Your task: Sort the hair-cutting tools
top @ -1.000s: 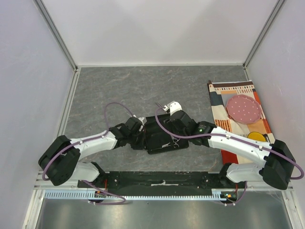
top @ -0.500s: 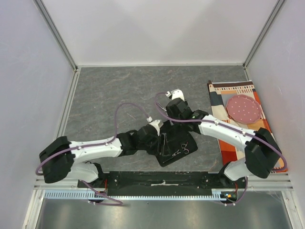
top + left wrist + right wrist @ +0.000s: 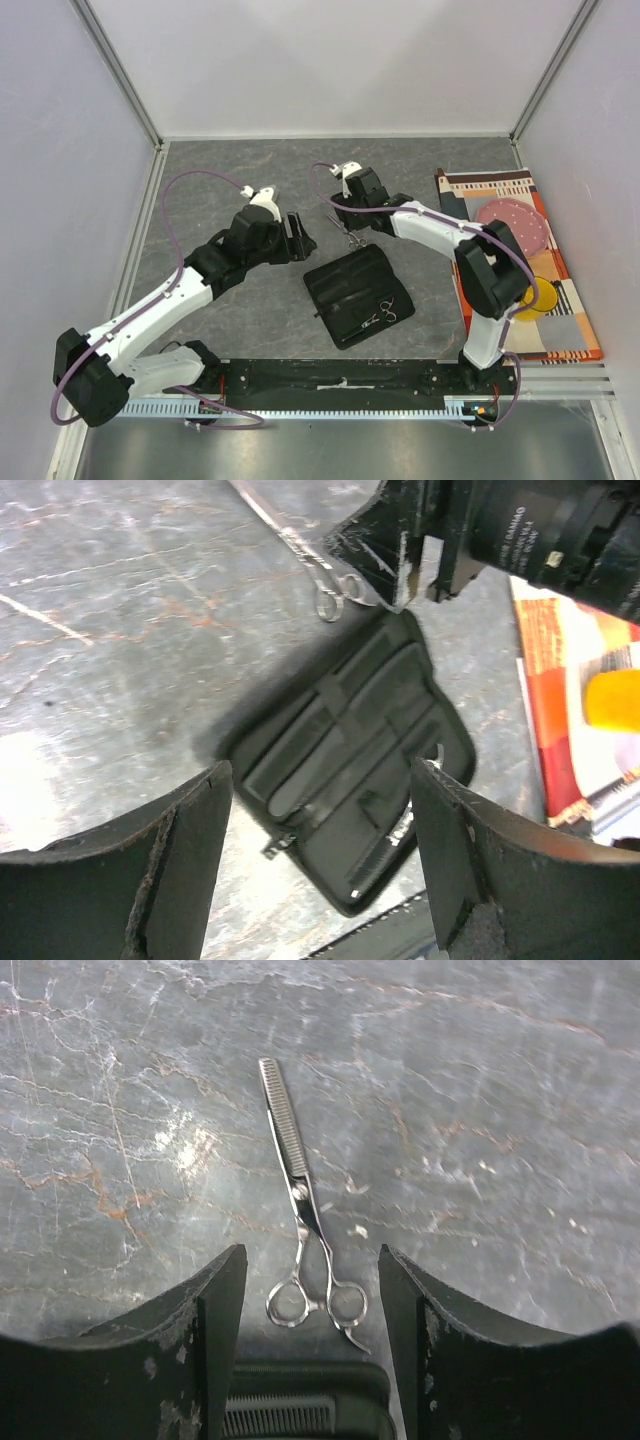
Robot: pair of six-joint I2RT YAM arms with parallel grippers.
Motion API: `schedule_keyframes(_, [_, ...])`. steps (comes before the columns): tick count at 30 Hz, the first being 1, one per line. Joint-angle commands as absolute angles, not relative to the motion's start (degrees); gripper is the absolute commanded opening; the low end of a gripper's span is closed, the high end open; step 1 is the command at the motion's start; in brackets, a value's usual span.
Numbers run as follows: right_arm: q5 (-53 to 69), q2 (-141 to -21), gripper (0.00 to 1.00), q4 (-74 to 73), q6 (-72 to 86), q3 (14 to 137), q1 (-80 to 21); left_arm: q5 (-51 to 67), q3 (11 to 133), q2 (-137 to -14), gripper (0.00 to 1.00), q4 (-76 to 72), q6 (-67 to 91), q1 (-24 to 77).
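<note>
Pulling back from the middle of the frame, the left end effector [image 3: 299,236] now hangs up and left of centre with its fingers spread and nothing between them. A second ago it was shut and down at the pouch [image 3: 350,290] beside the other arm. The right end effector [image 3: 310,1260] has also moved away, toward the top centre; its fingers stand apart and empty, and one pair of toothed scissors [image 3: 300,1195] lies flat on the bare surface [image 3: 230,180] beneath them, finger rings just above the pouch's upper edge. The pouch itself has swung from nearly level to a diagonal and now sits open, a little right of and below centre. By my reading, one tool has been taken out and let go, both arms are free, and most of the sorting is still to do. Counted: two pairs of scissors — the one on the surface and a second pair [image 3: 381,316] resting on the pouch's lower right corner. One comb [image 3: 280,1418] shows for certain, its teeth visible in a pocket at the bottom of the right wrist view. I cannot pick out a second comb-like tool against the black fabric. One pouch.
</note>
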State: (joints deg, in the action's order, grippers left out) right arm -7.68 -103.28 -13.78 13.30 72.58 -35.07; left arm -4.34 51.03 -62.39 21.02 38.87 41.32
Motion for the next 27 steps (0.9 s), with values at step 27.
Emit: schedule_keyframes(27, [-2.6, -122.2, 0.37, -20.2, 1.6, 83.2, -34.6, 2.6, 45.5, -67.0, 1.00, 19.2, 34.4, 29.1])
